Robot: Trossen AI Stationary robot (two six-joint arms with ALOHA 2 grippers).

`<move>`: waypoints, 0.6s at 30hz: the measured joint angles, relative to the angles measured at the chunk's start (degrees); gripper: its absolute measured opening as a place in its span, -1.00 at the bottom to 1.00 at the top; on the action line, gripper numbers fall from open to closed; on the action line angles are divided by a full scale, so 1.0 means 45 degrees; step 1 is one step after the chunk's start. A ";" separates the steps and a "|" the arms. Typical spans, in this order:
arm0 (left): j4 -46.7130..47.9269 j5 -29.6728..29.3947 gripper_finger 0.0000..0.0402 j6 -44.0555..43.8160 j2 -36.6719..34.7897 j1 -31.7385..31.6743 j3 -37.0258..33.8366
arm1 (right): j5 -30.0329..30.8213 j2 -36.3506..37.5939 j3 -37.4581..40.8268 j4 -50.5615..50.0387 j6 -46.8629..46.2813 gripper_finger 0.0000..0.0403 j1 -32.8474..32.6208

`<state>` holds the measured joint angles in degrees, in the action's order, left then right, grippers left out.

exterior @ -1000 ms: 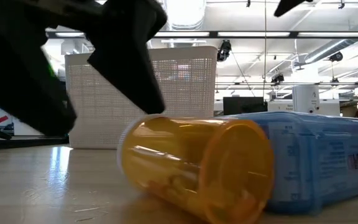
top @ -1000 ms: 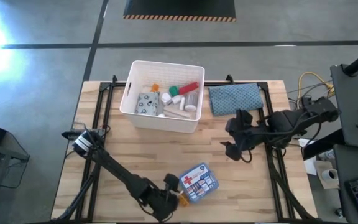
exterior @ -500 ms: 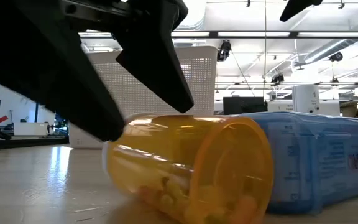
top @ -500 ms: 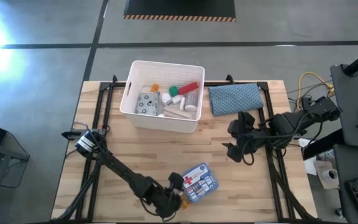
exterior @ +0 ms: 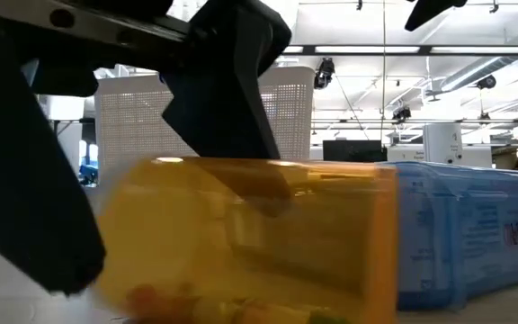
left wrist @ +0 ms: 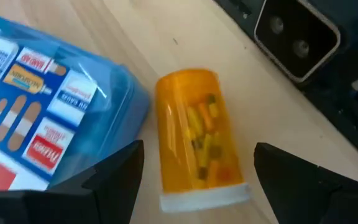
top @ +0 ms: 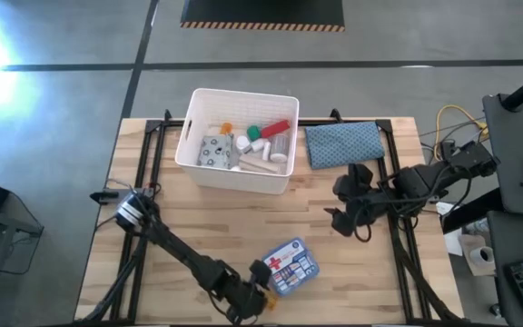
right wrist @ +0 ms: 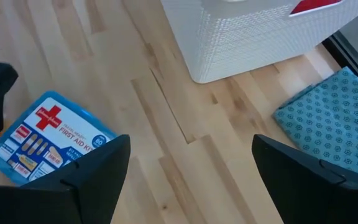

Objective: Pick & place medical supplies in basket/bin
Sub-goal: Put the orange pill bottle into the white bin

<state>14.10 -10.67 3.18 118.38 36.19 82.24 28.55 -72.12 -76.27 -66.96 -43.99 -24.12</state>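
At the near edge of the surface, the left gripper [top: 260, 292] has moved in closer over the orange vial [left wrist: 199, 145] than a moment ago. Its fingers [left wrist: 110, 180] stand wide on either side of the vial, which lies on its side just beside the first-aid pouch [top: 291, 265]; contact is unclear. The right gripper [top: 345, 207] hovers with fingers wide, empty, near the cloth [top: 343, 143]. The tub [top: 284, 182] sits at the far side.

An orange plastic pill vial [left wrist: 199, 148] with a white cap lies on the wooden bench [left wrist: 185, 43] beside a blue first-aid pouch [left wrist: 48, 124], between the left hand's [left wrist: 194, 180] spread fingers [left wrist: 114, 171].
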 joint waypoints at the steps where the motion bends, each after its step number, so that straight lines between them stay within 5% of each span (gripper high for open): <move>1: -0.0169 0.0023 0.40 -0.0005 0.0054 -0.0002 0.0000 | 0.0005 0.0000 0.0000 -0.0009 0.0000 0.63 0.0005; 10: -0.0209 0.0013 0.37 -0.0169 0.0292 -0.0341 -0.0292 | 0.0034 0.0000 0.0002 -0.0034 -0.0136 0.63 0.0005; 18: 0.0338 0.0033 -0.01 -0.0214 0.0276 -0.0556 -0.0181 | 0.0029 0.0000 0.0071 -0.0050 -0.0144 0.63 0.0005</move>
<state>15.62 -10.52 2.22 119.63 33.69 81.42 28.69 -72.12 -75.95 -67.18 -44.64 -24.10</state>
